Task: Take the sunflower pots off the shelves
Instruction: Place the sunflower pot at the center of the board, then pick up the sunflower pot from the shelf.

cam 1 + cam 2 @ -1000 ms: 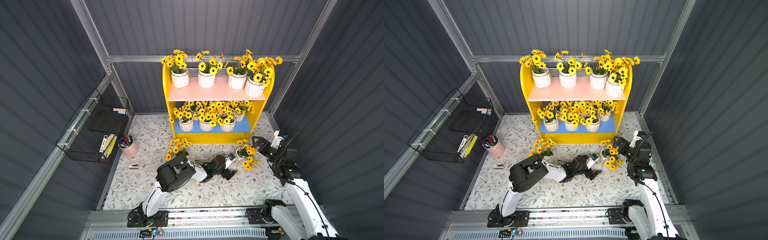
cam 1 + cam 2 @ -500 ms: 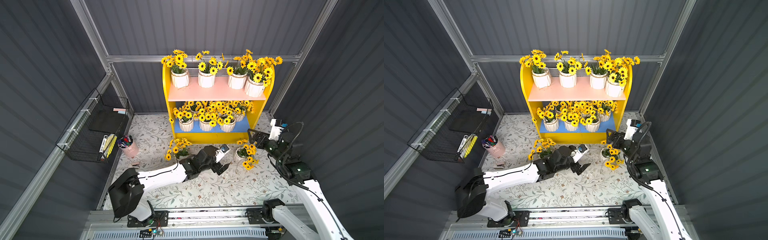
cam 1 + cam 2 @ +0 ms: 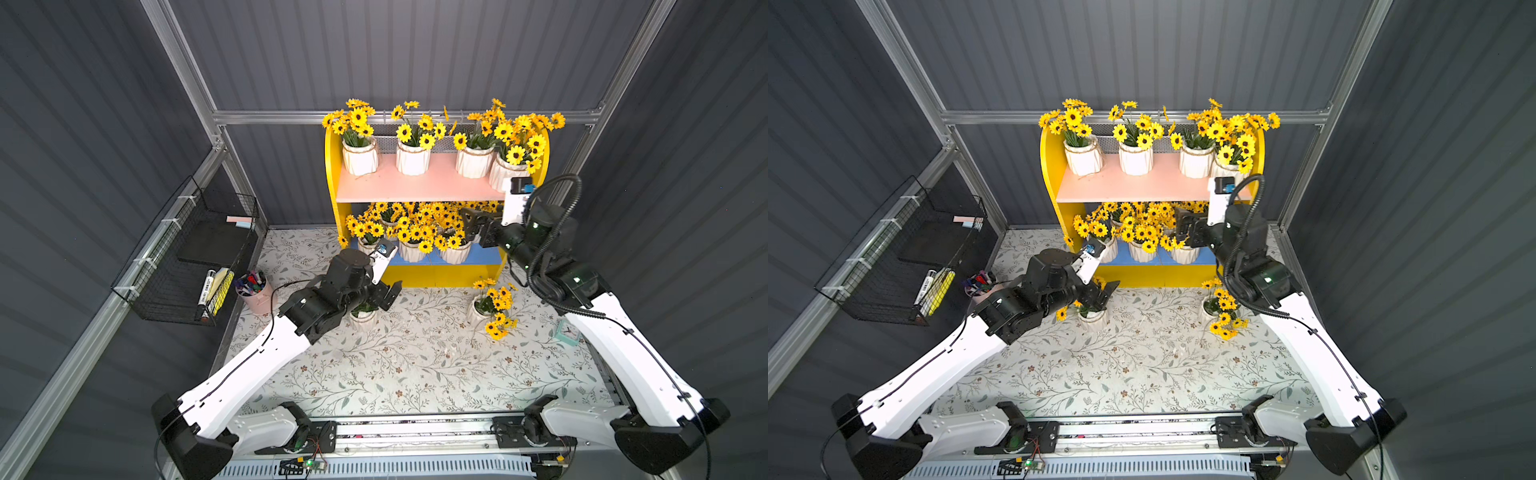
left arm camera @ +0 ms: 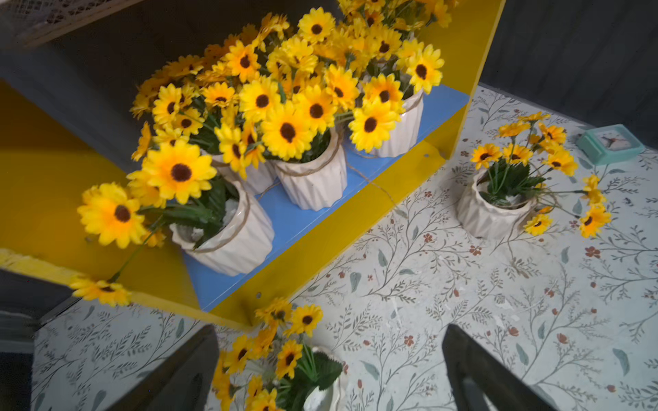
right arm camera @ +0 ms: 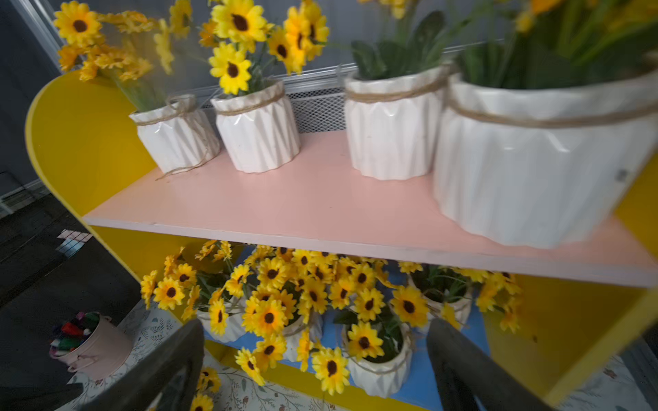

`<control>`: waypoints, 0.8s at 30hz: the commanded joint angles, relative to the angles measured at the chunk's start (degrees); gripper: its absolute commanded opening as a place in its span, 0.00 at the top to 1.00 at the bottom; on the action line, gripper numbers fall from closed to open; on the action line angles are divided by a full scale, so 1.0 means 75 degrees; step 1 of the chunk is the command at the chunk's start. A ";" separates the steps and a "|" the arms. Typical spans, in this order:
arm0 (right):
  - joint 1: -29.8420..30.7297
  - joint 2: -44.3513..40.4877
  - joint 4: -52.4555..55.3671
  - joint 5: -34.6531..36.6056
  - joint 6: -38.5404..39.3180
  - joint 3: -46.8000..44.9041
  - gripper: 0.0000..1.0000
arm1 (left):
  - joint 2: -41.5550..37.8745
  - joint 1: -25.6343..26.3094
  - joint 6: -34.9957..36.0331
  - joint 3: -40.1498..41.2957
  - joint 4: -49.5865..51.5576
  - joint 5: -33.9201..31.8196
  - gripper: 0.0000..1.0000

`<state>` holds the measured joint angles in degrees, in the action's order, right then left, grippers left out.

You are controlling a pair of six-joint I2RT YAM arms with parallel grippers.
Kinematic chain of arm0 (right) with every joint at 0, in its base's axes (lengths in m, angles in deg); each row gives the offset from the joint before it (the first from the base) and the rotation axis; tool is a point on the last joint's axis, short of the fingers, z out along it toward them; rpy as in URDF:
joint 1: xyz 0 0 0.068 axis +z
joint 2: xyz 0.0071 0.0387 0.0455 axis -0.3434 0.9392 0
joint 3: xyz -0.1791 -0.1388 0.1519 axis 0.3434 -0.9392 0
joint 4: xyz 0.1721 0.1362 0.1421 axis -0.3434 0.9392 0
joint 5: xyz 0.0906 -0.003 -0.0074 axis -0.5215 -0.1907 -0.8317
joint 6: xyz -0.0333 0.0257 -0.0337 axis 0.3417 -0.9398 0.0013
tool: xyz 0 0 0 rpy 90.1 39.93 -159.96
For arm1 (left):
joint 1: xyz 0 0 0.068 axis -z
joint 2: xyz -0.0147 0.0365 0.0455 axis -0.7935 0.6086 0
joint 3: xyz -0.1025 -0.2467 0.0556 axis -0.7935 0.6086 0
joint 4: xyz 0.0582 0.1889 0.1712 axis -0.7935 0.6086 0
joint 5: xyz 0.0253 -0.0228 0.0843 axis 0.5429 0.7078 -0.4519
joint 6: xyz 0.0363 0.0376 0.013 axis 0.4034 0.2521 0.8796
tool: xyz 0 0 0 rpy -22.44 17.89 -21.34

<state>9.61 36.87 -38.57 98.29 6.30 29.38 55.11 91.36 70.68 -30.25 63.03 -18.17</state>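
Right gripper (image 5: 313, 341) gapes wide, empty; ahead between its jaws a pot (image 5: 379, 368) sits low in the shelves (image 5: 285, 210). Probably light, stiff, glazed-slippery: grip the ribbed wall below the twine, not the floppy flowers. Left gripper (image 4: 329, 334) spread, empty, above a floor pot (image 4: 285, 370)

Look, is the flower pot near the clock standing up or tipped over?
Standing up: the sunflower pot sits base-down on the mat, its opening facing up.

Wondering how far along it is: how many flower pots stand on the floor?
2: left pot below the left gripper, right pot by the shelves' right end. Others may be hidden.
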 commanded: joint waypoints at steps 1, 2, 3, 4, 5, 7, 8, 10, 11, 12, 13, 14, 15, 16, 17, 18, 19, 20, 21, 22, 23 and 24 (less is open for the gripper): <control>0.0722 0.0755 -0.0179 0.0305 0.0814 0.0730 0.01 | -0.0273 -0.0768 0.0075 -0.0063 0.0997 0.0227 0.01; 0.0819 0.0992 -0.0208 0.0287 0.0884 0.1016 0.01 | -0.0344 -0.1038 -0.0018 0.0013 0.1003 0.0383 0.01; 0.0872 0.1290 -0.0249 0.0222 0.0904 0.1346 0.01 | -0.0403 -0.1315 -0.0157 0.0137 0.0950 0.0551 0.01; 0.0887 0.1613 -0.0252 0.0194 0.0937 0.1723 0.01 | -0.0465 -0.1578 -0.0257 0.0279 0.0830 0.0763 0.01; 0.0885 0.1892 -0.0252 0.0233 0.0987 0.2076 0.01 | -0.0512 -0.1740 -0.0306 0.0429 0.0700 0.0907 0.01; 0.0886 0.2569 -0.0242 0.0154 0.1140 0.2885 0.01 | -0.0603 -0.1840 -0.0293 0.0639 0.0516 0.0910 0.01; 0.0889 0.2849 -0.0228 0.0184 0.1221 0.3257 0.01 | -0.0634 -0.1845 -0.0272 0.0704 0.0460 0.0920 0.01; 0.0885 0.3527 -0.0220 0.0327 0.1345 0.4074 0.01 | -0.0718 -0.1848 -0.0244 0.0884 0.0319 0.0937 0.01; 0.0884 0.3895 -0.0082 0.0551 0.1433 0.4569 0.01 | -0.0758 -0.1855 -0.0204 0.0966 0.0292 0.0924 0.00; 0.0886 0.4186 0.0036 0.0583 0.1509 0.4975 0.01 | -0.0816 -0.1852 -0.0173 0.1050 0.0244 0.0898 0.01; 0.0856 0.4520 0.0143 0.0440 0.1628 0.5364 0.01 | -0.0873 -0.1863 -0.0174 0.1181 0.0148 0.0888 0.01; 0.0847 0.4840 0.0253 0.0505 0.1697 0.5776 0.01 | -0.0933 -0.1887 -0.0202 0.1280 0.0091 0.0906 0.01; 0.0829 0.5085 0.0388 0.0634 0.1725 0.6134 0.01 | -0.0977 -0.1905 -0.0222 0.1339 0.0064 0.0941 0.01; 0.0797 0.5337 0.0532 0.0714 0.1705 0.6481 0.01 | -0.1016 -0.1927 -0.0231 0.1422 0.0037 0.0967 0.01; 0.0756 0.5541 0.0636 0.0816 0.1659 0.6750 0.01 | -0.1066 -0.1926 -0.0241 0.1472 0.0003 0.0988 0.01; 0.0745 0.5647 0.0603 0.0877 0.1634 0.6838 0.01 | -0.1110 -0.1934 -0.0248 0.1527 -0.0041 0.1013 0.01; 0.0719 0.5717 0.0487 0.0901 0.1600 0.6844 0.01 | -0.1151 -0.1940 -0.0220 0.1578 -0.0079 0.1038 0.00; 0.0706 0.5755 0.0379 0.0928 0.1585 0.6842 0.01 | -0.1187 -0.1934 -0.0199 0.1614 -0.0114 0.1051 0.01; 0.0715 0.5789 0.0334 0.0855 0.1591 0.6866 0.01 | -0.1209 -0.1937 -0.0195 0.1646 -0.0138 0.1050 0.01; 0.0707 0.5846 0.0322 0.0856 0.1571 0.6925 0.01 | -0.1221 -0.1944 -0.0175 0.1653 -0.0144 0.1051 0.01; 0.0690 0.5927 0.0371 0.0838 0.1513 0.7017 0.01 | -0.1240 -0.1946 -0.0188 0.1671 -0.0171 0.1052 0.01; 0.0639 0.6002 0.0432 0.0719 0.1457 0.7103 0.01 | -0.1242 -0.1956 -0.0205 0.1687 -0.0197 0.1061 0.01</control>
<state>14.96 81.46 -35.75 103.43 16.79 80.15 46.85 77.07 69.50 -18.17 63.38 -11.44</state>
